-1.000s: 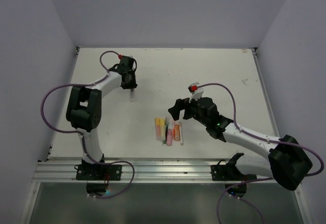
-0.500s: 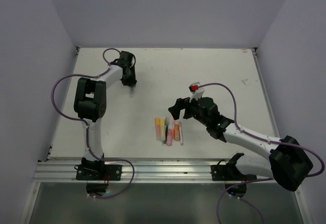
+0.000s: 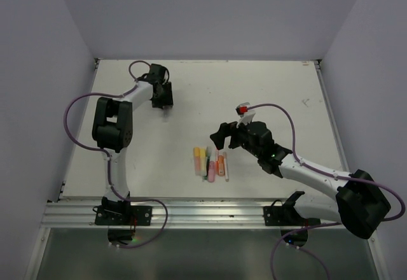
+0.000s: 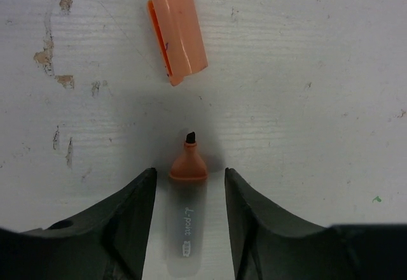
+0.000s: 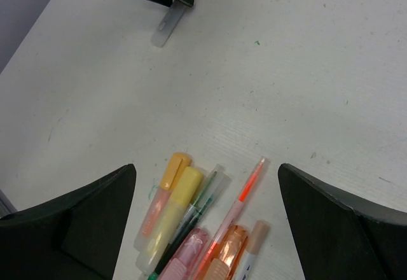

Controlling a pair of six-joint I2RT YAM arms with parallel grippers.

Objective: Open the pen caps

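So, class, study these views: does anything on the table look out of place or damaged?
One orange highlighter lies uncapped between the left gripper's open fingers, its orange cap loose beyond the tip, far from the other pens. The table is chipped.

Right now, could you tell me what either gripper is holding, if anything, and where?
Nothing. The left gripper straddles the uncapped orange pen with gaps at both jaws; the right gripper hangs open.

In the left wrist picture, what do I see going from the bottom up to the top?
Pen between the fingers → its dark tip → orange cap, lying apart from the pen.
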